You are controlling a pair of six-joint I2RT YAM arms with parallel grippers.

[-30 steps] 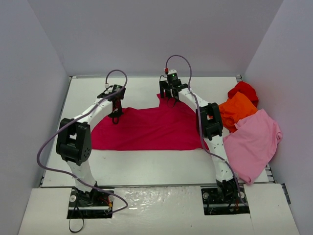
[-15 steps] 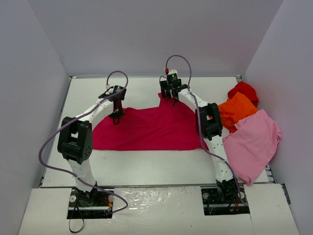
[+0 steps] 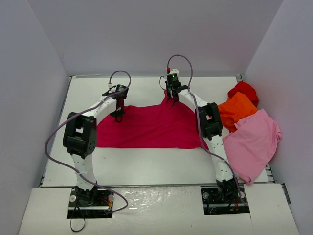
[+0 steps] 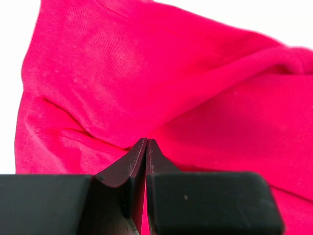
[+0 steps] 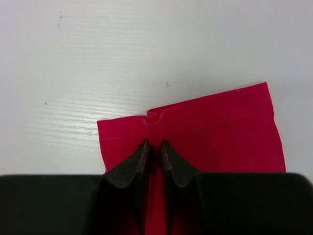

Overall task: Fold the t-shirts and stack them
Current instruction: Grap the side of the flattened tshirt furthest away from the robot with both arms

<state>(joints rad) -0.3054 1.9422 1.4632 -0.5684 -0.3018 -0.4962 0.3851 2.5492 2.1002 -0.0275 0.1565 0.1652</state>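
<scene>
Two grips now hold the crimson t-shirt [image 3: 146,129]: the right gripper [image 5: 155,144] has just pinched shut on its hem.
The left gripper [image 4: 146,142] stays clenched on cloth toward the far left of the table [image 3: 146,166]; the shirt lies spread across the table's middle. With cloth held in both grips, a fold toward the table's near edge looks ready to start.

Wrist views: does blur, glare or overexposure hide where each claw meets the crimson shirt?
Left wrist: crimson shirt sharp, table corners blown out white, left claw pinch readable. Right wrist: evenly lit, hem stitching crisp, right claw dark but clear. Top external: only the near ledge shows glare.
</scene>
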